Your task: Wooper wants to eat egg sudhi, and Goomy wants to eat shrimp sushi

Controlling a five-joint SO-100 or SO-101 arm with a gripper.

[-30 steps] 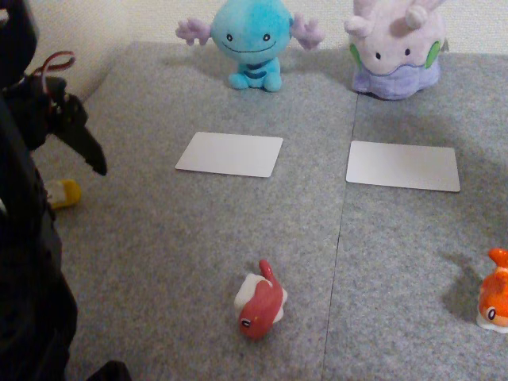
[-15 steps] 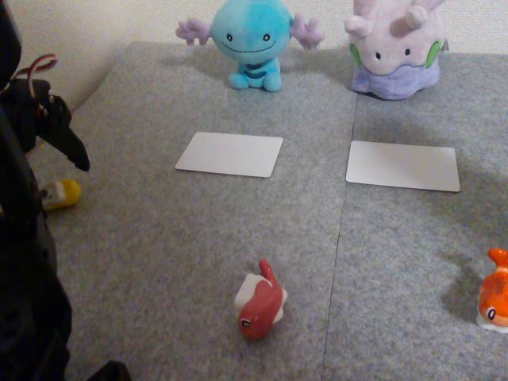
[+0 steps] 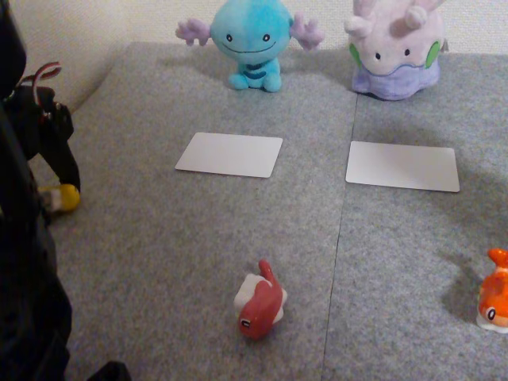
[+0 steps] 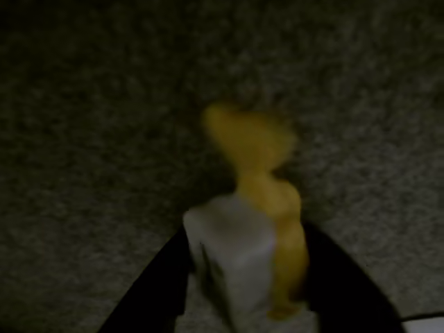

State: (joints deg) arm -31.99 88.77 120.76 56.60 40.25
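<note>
Wooper (image 3: 248, 40) sits at the back centre of the grey mat and Goomy (image 3: 394, 48) at the back right. The egg sudhi (image 3: 65, 197) lies at the mat's left edge. My black gripper (image 3: 70, 186) has come down right over it. In the wrist view the yellow toy with its white rice block (image 4: 257, 180) sits blurred between my two dark fingers (image 4: 152, 298), which flank it closely; the gripper (image 4: 246, 305) looks open around it. The shrimp sushi (image 3: 494, 294) stands at the right edge, far from the gripper.
Two white cards lie flat, one (image 3: 230, 154) in front of Wooper, the other (image 3: 403, 166) in front of Goomy. A dark red fish toy (image 3: 260, 302) lies near the front centre. My arm's black body (image 3: 24, 302) fills the left edge.
The gripper has swung left and down, from hanging above the mat to sitting over the egg sudhi. The toys and plushes have stayed put.
</note>
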